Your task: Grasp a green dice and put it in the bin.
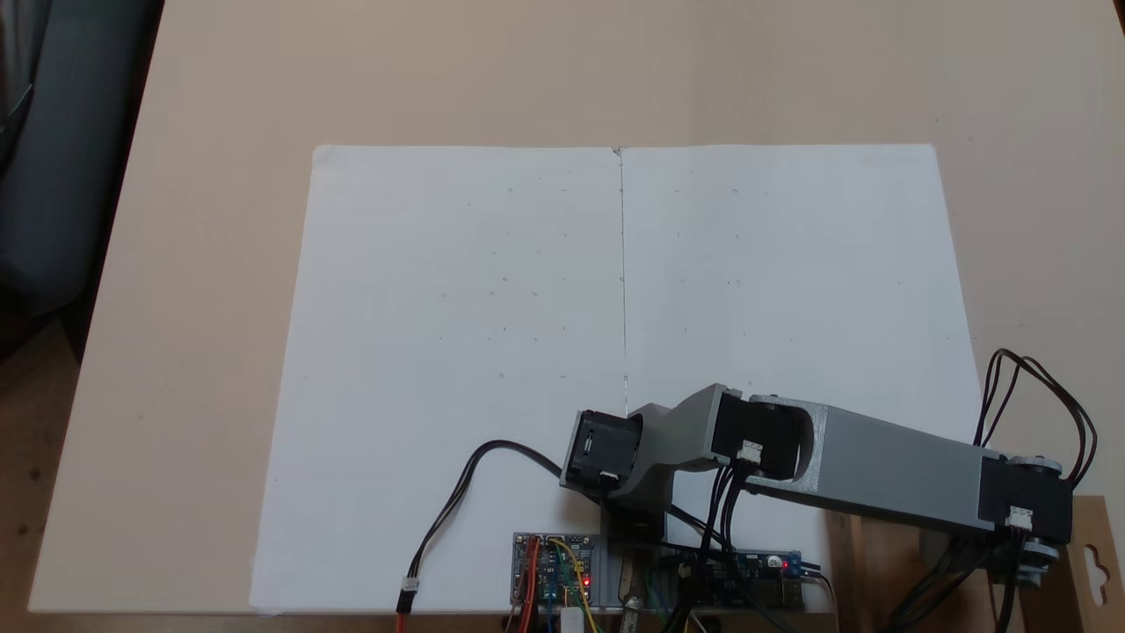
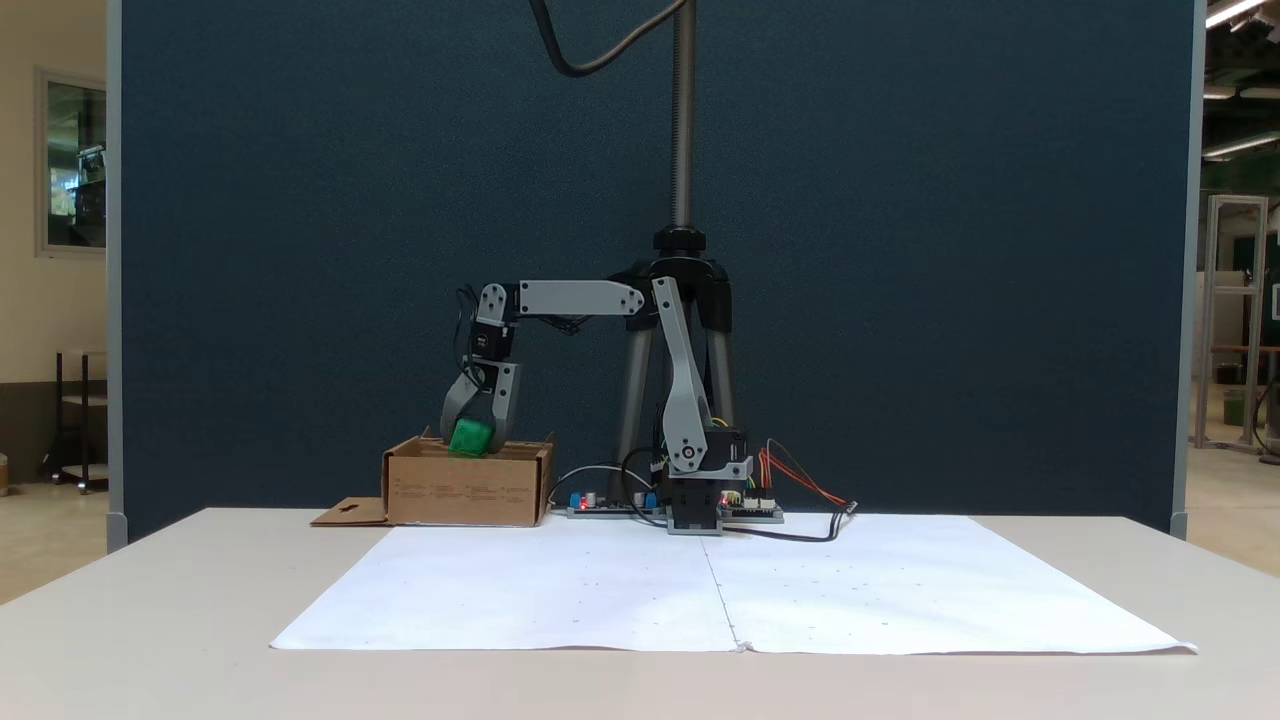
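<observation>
From the front, the arm [image 2: 580, 300] reaches out to the left of its base and bends down over the bin [image 2: 468, 485], a low brown cardboard box standing on the counter [image 2: 150, 600] just beside the white paper sheets [image 2: 600, 580]. The jaws [image 2: 472, 440] point downward and are clamped on the dice [image 2: 470, 437], a small bright green cube. The cube hangs at the height of the bin's top rim, over its inside; whether it touches the cardboard I cannot tell from here. A brown flap [image 2: 350, 513] with a slot lies flat on the counter on the bin's left side.

From above, the arm's grey link [image 1: 879, 466] stretches toward the lower right corner, where a piece of the cardboard flap [image 1: 1094, 563] with its slotted hole shows past the motor. The two paper sheets [image 1: 483, 352] meet along a centre seam, and circuit boards [image 1: 554, 571] with red lights sit at the near edge by the base.
</observation>
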Action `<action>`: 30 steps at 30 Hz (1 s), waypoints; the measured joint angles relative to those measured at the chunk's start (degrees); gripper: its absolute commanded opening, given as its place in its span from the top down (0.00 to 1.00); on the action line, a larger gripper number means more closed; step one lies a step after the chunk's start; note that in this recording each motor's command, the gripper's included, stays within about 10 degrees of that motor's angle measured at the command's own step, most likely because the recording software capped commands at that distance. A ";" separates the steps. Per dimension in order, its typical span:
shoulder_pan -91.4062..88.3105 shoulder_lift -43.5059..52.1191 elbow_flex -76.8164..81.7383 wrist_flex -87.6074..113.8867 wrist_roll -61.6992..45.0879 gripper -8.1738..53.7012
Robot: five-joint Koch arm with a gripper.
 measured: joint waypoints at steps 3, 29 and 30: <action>0.00 0.09 -0.09 0.00 -0.35 0.12; -31.11 15.03 -5.27 8.88 12.92 0.16; -34.10 15.64 -5.27 8.88 13.18 0.16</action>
